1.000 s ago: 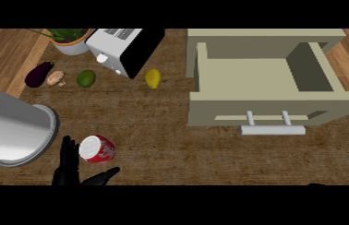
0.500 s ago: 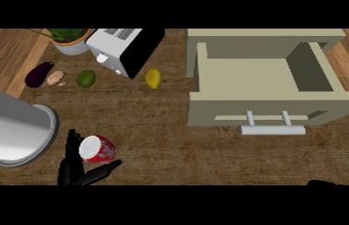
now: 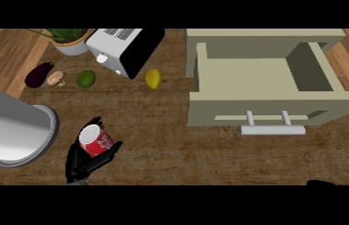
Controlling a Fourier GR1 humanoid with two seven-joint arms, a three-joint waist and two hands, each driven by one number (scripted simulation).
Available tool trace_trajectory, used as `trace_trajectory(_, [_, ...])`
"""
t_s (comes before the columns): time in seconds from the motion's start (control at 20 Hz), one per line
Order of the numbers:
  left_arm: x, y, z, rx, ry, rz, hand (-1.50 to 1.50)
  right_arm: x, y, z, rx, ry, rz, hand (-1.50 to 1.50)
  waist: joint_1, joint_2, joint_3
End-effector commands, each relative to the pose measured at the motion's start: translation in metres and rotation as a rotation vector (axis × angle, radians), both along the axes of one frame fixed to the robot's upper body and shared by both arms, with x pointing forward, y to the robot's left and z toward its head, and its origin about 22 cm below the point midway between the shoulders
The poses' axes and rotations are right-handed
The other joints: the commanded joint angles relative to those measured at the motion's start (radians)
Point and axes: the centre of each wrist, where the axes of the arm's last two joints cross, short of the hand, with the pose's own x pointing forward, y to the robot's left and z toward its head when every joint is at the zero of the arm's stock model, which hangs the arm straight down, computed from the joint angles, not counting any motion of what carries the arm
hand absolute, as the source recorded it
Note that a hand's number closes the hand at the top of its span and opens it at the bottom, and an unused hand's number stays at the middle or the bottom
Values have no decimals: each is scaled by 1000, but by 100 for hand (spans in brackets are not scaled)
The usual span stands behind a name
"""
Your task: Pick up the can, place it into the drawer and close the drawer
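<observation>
Head view, brown wooden desk (image 3: 170,141). Far left along the back: potted plant (image 3: 68,38), cut off at the top edge; beside it a white-and-black toaster (image 3: 126,49) set at an angle. In front of these, a row: dark purple eggplant (image 3: 38,74), small pale mushroom (image 3: 56,78) touching or just beside it, green lime (image 3: 86,78), and further right a yellow lemon (image 3: 153,78) just in front of the toaster's corner. Large grey round pot or bowl (image 3: 21,136) at the left edge, partly out of frame; its contents cannot be made out. Red can (image 3: 94,139) sits at lower left, just right of the grey vessel, tilted with its pale top toward the upper left. Left hand (image 3: 85,162) is under and around the can, fingers and thumb curled up both sides of it, holding it. Open stretch of desk lies between the can and the drawer (image 3: 262,79); the lemon is nearest that gap but off to the back. Drawer is pulled out at right, beige, interior showing nothing inside; handle (image 3: 271,127) on its front face. Right hand (image 3: 326,183) shows only as a dark sliver at the lower right edge; whether it is open or curled cannot be told.
</observation>
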Motion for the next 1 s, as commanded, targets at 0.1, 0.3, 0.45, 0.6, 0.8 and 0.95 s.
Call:
trace_trajectory(0.1, [27, -16, 11, -53, -28, -69, 150, -8, -10, 0, -9, -7, -13, -150, -1, 1, -1])
trace_trajectory(0.3, [29, -3, 9, -52, -74, -99, 150, 7, -7, 6, -18, -33, -5, -150, 0, 1, -1])
trace_trajectory(0.45, [64, -11, 27, -45, -87, -145, 150, 12, -7, 9, -18, -20, -11, -150, -2, 2, -2])
trace_trajectory(0.6, [95, -35, 32, -43, -83, -215, 150, 5, 1, 16, -16, -25, 19, -150, -17, 5, -3])
trace_trajectory(0.8, [123, -70, 52, -86, -97, -256, 150, 2, 13, 9, -27, -34, -21, -150, -11, 4, -2])
trace_trajectory(0.95, [130, -62, 51, -89, -154, -247, 150, -3, -4, 25, -32, -30, -26, -150, -17, 6, -3])
